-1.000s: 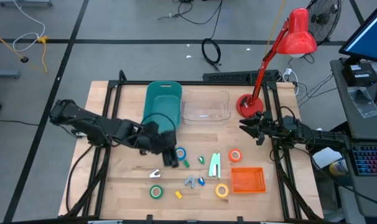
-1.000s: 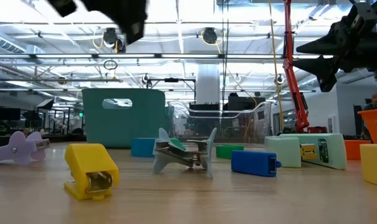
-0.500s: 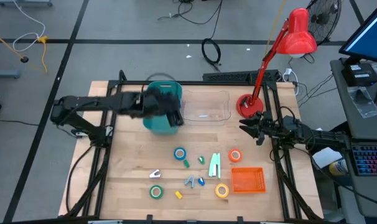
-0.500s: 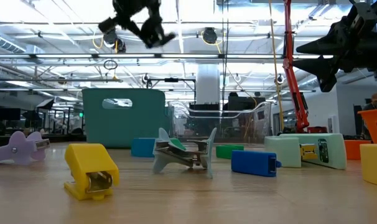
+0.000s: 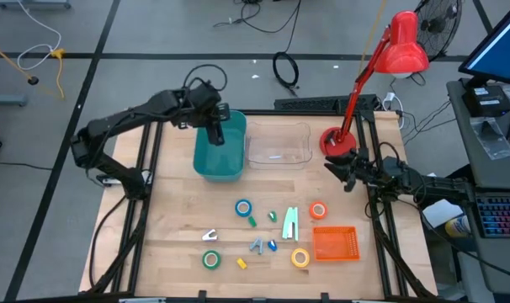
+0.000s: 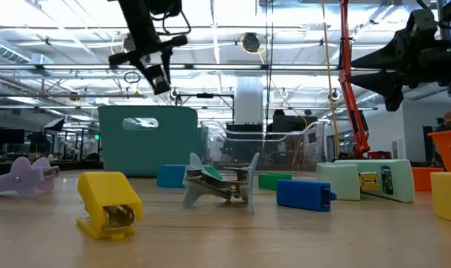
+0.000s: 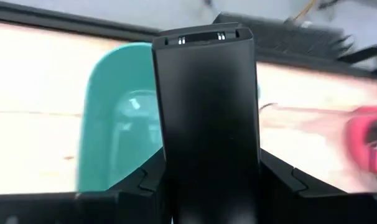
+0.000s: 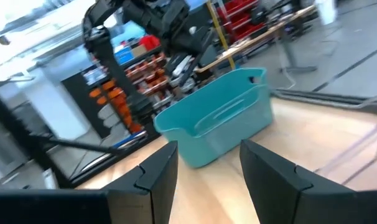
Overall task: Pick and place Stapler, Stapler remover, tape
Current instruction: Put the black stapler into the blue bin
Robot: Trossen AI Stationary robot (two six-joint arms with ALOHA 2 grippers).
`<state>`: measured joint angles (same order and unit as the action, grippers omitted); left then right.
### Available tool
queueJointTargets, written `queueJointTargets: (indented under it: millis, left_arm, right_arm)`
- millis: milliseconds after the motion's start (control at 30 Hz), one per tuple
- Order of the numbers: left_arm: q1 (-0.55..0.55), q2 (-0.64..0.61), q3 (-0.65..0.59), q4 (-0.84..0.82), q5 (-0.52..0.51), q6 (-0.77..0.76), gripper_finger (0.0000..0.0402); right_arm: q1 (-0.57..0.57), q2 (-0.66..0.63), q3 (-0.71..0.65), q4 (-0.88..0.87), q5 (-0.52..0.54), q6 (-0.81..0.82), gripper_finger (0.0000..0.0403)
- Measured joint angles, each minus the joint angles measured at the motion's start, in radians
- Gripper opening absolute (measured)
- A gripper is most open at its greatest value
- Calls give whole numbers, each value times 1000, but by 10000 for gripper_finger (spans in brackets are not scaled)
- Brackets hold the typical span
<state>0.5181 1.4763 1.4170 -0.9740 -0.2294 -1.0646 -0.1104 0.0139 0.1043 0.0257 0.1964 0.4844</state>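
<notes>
High view: left gripper point(image 5: 216, 126), black stapler point(image 7: 207, 118) over teal bin point(image 5: 206, 164).

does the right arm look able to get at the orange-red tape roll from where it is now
Probably yes. The right gripper hangs open beside the red lamp base, and the orange-red tape roll lies on bare wood on that side, nothing on top. The orange basket sits beside it, apart.

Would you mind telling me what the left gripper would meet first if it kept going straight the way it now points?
Most likely the teal bin. The left gripper hangs over it, shut on a black stapler that points down toward the bin's inside. How much height separates them is unclear.
</notes>
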Motion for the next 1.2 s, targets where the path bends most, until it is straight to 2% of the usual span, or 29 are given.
queueJointTargets:
  millis: [100,433,767,1200]
  left_arm:
    - [26,41,1,5,18,51,157]
    - [53,228,0,-24,111,165,157]
    - [56,357,-1,-73,93,207,157]
    - [69,456,-2,-71,93,201,160]
  right_arm:
    - [0,0,0,0,40,0,169]
    - [0,0,0,0,43,0,169]
    - [0,0,0,0,43,1,169]
    - [0,0,0,0,42,1,169]
